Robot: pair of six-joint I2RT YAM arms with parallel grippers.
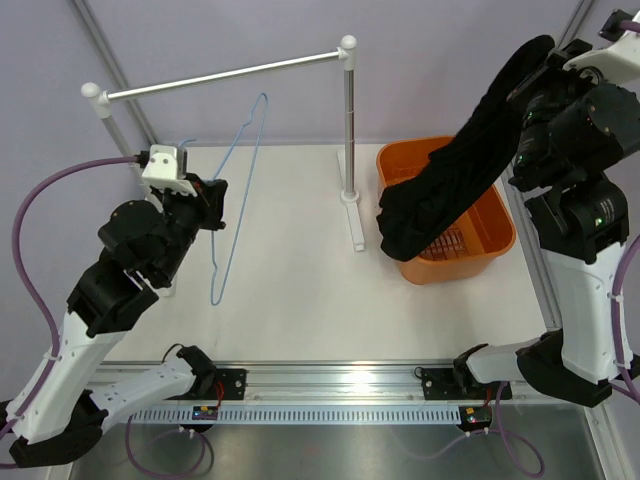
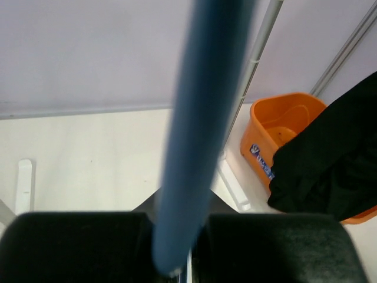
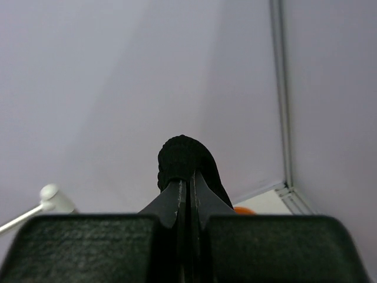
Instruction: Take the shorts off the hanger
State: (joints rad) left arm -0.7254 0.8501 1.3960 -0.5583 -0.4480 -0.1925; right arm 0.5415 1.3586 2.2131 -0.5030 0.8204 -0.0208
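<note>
Closest to my left wrist lens, the left gripper has its black jaws shut tight on the thin light-blue wire hanger, which rises from them as a blurred bar. From overhead the hanger's hook looks clear of the silver rail with white end caps and carries nothing. The plain black floppy shorts are well apart from it, on my right side: the right gripper is raised high with its jaws pinched closed on a small fold of the cloth, and the rest hangs down towards the orange plastic tub. I judge the removal itself done. My worry is the release. The lower end bunches over the tub's left rim, and I cannot tell whether it touches, so letting go from here could send the shorts sliding down the outside. So small a pinch could also slip early. The hanger, held on one wire, may pivot in the jaws. Apart from that hanging cloth, the tub's slotted floor shows nothing inside.
</note>
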